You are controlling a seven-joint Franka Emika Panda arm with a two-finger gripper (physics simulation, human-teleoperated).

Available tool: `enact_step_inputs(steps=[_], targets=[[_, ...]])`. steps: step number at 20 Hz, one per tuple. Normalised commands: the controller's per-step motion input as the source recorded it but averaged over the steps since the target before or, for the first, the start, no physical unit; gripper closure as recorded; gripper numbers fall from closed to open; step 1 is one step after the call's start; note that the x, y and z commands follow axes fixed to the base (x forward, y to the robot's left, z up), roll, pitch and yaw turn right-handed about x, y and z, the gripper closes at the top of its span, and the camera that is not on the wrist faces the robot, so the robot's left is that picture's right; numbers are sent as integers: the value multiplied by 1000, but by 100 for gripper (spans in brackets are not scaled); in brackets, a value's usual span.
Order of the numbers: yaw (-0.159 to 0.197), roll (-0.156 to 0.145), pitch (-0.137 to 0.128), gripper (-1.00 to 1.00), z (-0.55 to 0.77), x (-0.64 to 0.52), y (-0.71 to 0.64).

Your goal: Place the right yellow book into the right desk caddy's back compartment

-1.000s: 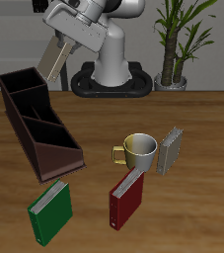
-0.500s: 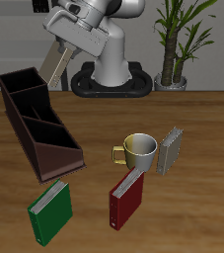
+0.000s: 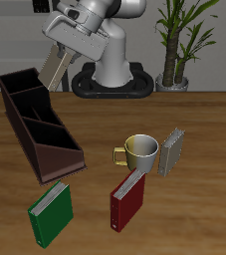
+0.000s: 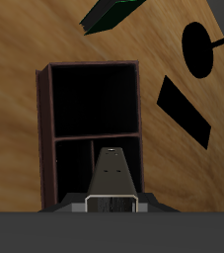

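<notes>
My gripper [image 3: 62, 50] is shut on the right yellow book [image 3: 55, 68] and holds it tilted in the air, above and just behind the far end of the right desk caddy [image 3: 37, 122]. The back compartment [image 3: 19, 82], with the tallest dark walls, is open and empty below the book. In the wrist view the book [image 4: 113, 176] sticks out from the gripper [image 4: 113, 204] over the caddy's dark sections [image 4: 46, 119]. The other yellow book [image 3: 172, 151] stands beside the mug.
A white and yellow mug [image 3: 140, 151] stands mid-table. A red book [image 3: 127, 202] leans near the mug, and a green book [image 3: 51, 212] lies by the table's front edge. The robot base [image 3: 113, 80] and a potted plant [image 3: 176, 50] are at the back.
The gripper with the yellow book has shifted slightly lower, toward the caddy's far end. Nothing on the table has moved.
</notes>
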Motion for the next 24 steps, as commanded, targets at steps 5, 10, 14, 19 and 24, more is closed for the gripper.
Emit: enact_step_inputs(steps=[5, 10, 14, 19, 24], targets=[[-17, -9, 32, 100, -103, 25, -43], [-17, -2, 5, 100, -72, 12, -44], [-21, 6, 8, 100, -48, 59, 4], [-5, 5, -2, 100, -13, 71, -10], [-14, -13, 3, 100, -51, 136, -126]])
